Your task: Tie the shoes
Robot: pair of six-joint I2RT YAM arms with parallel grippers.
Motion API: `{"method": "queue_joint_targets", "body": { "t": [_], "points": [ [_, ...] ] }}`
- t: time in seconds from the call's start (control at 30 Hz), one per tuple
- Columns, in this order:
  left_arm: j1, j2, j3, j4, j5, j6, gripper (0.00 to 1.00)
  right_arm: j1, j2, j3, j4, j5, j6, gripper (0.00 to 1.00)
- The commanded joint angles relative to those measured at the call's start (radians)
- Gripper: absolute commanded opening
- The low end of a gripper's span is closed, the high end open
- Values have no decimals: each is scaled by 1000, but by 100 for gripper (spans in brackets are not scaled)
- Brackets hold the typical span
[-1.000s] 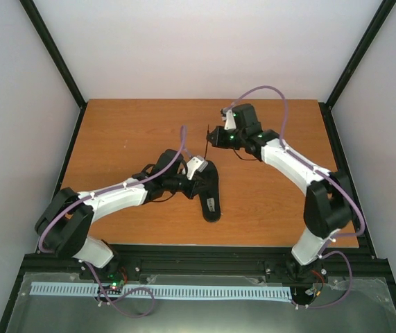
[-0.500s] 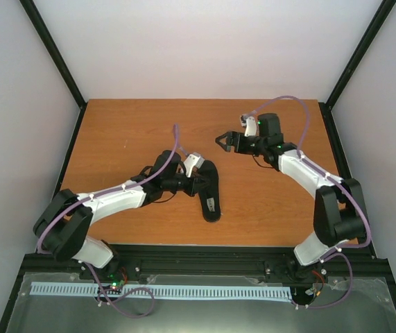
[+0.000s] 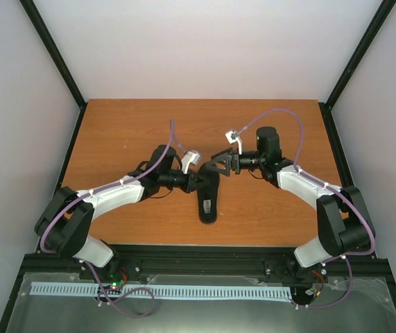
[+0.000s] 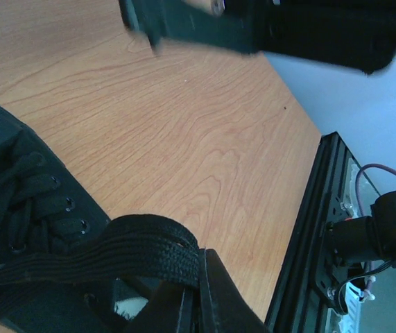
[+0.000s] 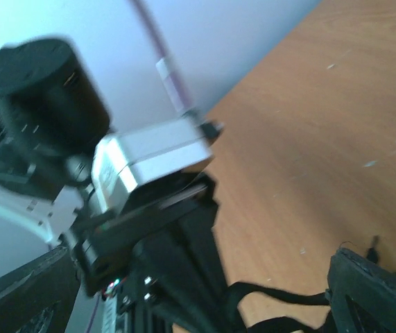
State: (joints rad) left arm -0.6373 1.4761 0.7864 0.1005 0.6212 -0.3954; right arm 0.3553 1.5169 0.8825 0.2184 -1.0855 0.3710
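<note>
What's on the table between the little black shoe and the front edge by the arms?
Nothing, just bare wood. The top view shows the table clear from the shoe to the black rail; the left wrist view agrees.

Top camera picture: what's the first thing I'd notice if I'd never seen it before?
The left arm and right arm reach in from both sides and nearly meet over a small black shoe in the middle of the wooden table. The left gripper is pinched shut on a black lace, while the right gripper gapes wide open right beside it.
</note>
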Motion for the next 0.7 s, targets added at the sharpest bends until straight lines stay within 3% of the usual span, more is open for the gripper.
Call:
{"method": "queue_joint_targets", "body": {
  "t": [0.0, 0.2, 0.67],
  "points": [
    [38, 0, 90, -62, 145, 30, 1, 57, -42, -36, 10, -71, -87, 98],
    [54, 6, 169, -238, 204, 115, 1, 146, -56, -46, 32, 20, -112, 97],
    [54, 75, 166, -193, 247, 100, 1, 210, 14, -85, 53, 69, -144, 94]
  ]
}}
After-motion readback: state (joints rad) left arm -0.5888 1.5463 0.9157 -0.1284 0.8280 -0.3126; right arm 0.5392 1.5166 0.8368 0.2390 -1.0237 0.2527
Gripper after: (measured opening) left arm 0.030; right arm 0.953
